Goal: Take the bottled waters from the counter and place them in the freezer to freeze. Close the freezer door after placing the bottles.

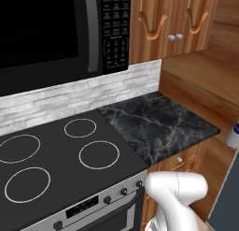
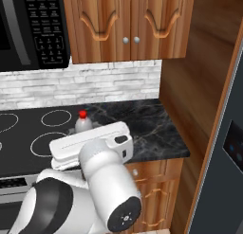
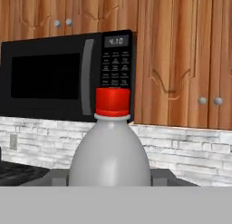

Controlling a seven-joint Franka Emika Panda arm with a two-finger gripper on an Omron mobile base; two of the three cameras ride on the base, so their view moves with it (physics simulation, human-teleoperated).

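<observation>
1. Where the black marble counter (image 1: 158,125) runs between the stovetop (image 1: 60,155) and a wooden side panel (image 1: 205,92), its top lies bare in the left base view.
2. White brick backsplash (image 1: 79,97) lines the wall behind both, with a black microwave (image 1: 56,29) above the stovetop and wooden cabinets (image 1: 170,19) with small round knobs above the counter.
3. Below the stovetop, a row of dark knobs runs along the oven front (image 1: 100,204).
4. At the right edge of the right base view stands the dark blue-grey freezer door (image 2: 228,157), with a small panel set into its face.
5. In the right base view, the red-capped bottle (image 2: 83,121) shows just behind the arm's white hand, over the seam where stovetop meets counter; its lower part is hidden by the hand.
6. In the hand view, that bottle (image 3: 110,150) stands upright and very close to the camera, red cap on top, whitish body widening downward, with the microwave and cabinets behind it.
7. The gripper (image 3: 110,178) has its jaws narrowed around the bottle's body: grey finger parts show on either side of it at the bottom of the hand view, and they appear to hold it.
8. At the right edge of the left base view, a small whitish object with a bluish band (image 1: 233,134) shows partly; what it is cannot be told.
</observation>
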